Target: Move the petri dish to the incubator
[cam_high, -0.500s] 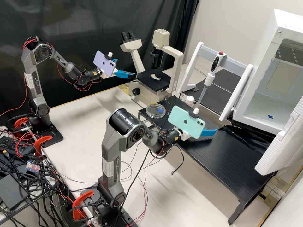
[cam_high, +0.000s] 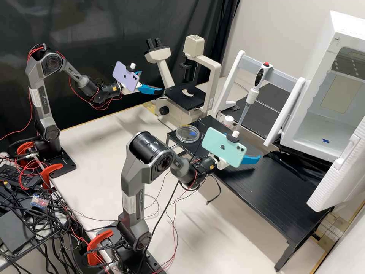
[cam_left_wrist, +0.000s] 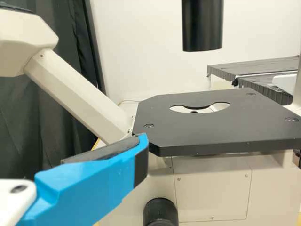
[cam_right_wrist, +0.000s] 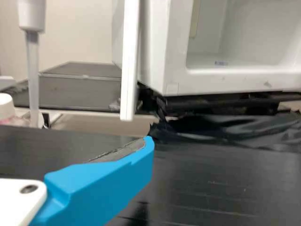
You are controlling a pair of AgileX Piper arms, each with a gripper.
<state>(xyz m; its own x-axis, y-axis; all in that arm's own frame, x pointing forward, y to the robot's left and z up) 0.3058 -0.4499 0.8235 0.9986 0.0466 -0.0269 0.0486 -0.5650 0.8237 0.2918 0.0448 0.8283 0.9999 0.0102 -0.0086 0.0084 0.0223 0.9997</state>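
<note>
- The clear, round petri dish (cam_high: 187, 134) lies flat on the black ridged bench (cam_high: 273, 186), near the cream microscope (cam_high: 213, 85) and not yet picked up.
- The right end effector (cam_high: 250, 151) is open and empty above the bench, between the dish and the white, box-shaped incubator (cam_high: 300, 144), whose white door (cam_high: 342, 179) stands open.
- The left end effector (cam_high: 152, 81) is also open and empty, beside the microscope's flat black stage (cam_left_wrist: 216, 125); best leave it out of the way.
- The step in hand seems to be bringing the right one to the dish, so the task looks barely begun.
- Swing over clear of the white-capped bottle (cam_high: 228, 121) and the upright pipette (cam_high: 253, 97), then lower with the blue fingers astride the rim.
- Close gently at mid-height on the wall; a hard squeeze could tilt or shoot out the slick plastic.
- Lift level, and keep it level through the incubator's opening.
</note>
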